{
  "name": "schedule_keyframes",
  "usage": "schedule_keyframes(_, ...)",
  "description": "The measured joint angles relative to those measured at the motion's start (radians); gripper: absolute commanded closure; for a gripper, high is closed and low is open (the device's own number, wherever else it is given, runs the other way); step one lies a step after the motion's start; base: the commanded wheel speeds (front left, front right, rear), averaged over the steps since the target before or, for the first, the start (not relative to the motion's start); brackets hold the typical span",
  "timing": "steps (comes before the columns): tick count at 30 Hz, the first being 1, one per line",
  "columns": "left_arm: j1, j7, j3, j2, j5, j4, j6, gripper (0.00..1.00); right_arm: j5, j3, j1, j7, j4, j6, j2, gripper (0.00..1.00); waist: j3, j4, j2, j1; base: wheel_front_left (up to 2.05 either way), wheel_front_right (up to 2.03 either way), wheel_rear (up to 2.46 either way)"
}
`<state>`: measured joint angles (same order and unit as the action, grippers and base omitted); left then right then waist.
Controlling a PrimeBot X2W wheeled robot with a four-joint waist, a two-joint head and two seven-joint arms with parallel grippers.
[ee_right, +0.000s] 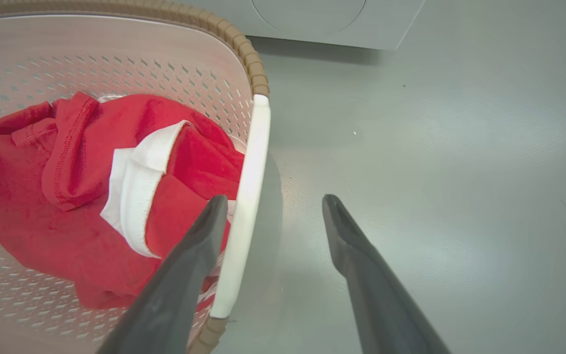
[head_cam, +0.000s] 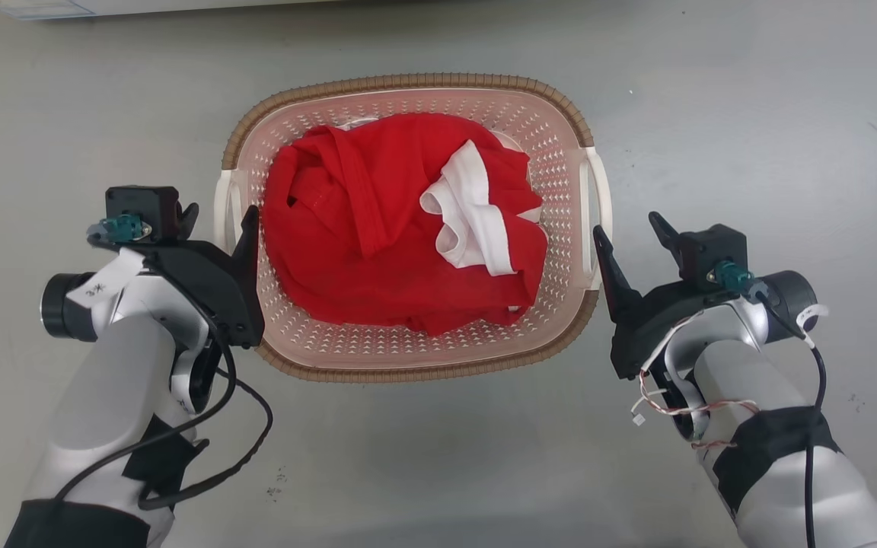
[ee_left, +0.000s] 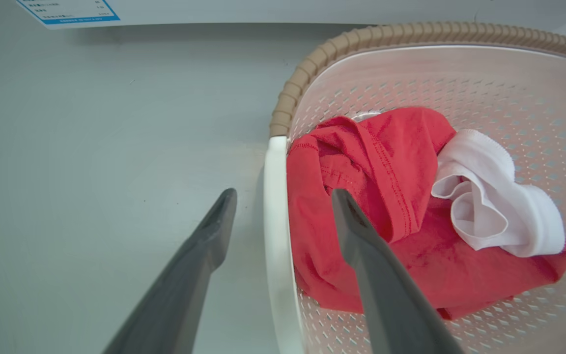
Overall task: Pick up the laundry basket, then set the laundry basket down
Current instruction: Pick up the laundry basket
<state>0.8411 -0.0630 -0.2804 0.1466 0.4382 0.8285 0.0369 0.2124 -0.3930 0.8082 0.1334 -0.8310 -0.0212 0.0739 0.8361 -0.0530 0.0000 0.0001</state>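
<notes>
**Desk:** Head view?
**Photographer:** The laundry basket (head_cam: 408, 80) sits on the floor (head_cam: 751, 114), with the left gripper (head_cam: 221, 213) and right gripper (head_cam: 627, 223) flanking it.
**Desk:** Wrist views?
**Photographer:** Left: 2 fingers spread, straddling the basket's left handle (ee_left: 275, 236). Right: likewise, around the right handle (ee_right: 243, 196). It looks like the reach; next, both must clench, then lift evenly.

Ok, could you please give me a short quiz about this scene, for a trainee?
1. True or false: the left hand is shut on the laundry basket.
2. What lies with the red garment in the basket? A) a white cloth B) a blue sock C) a green towel
3. Fill in: the fingers of the right hand stand on either side of the basket's white ____.
Key: 1 false, it is open; 2 A; 3 handle.
</notes>
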Motion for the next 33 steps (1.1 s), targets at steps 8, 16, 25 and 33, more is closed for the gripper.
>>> schedule_keyframes(8, 0.055, -0.059, 0.020, -0.024, 0.045, 0.105, 0.016, 0.00, 0.020, -0.015, 0.077, -0.036, -0.090, 0.014, -0.009, 0.00, 0.013, -0.004, 0.0001, 0.0000, 0.00, 0.00, 0.00)
schedule_keyframes(16, 0.102, -0.099, 0.031, -0.042, 0.061, 0.181, 0.025, 0.00, 0.042, -0.034, 0.142, -0.084, -0.164, 0.039, -0.013, 0.00, 0.031, -0.003, 0.0000, 0.0000, 0.00, 0.00, 0.00)
schedule_keyframes(25, 0.158, -0.120, 0.027, -0.066, 0.064, 0.252, 0.035, 1.00, 0.127, -0.098, 0.172, -0.115, -0.170, 0.039, -0.011, 1.00, 0.056, 0.019, 0.0001, 0.0000, 0.00, 0.00, 0.00)
schedule_keyframes(33, 0.177, -0.120, 0.033, -0.080, 0.082, 0.297, 0.045, 1.00, 0.177, -0.125, 0.192, -0.119, -0.187, 0.037, -0.011, 1.00, 0.058, 0.030, 0.0001, -0.0002, 0.00, 0.00, 0.00)
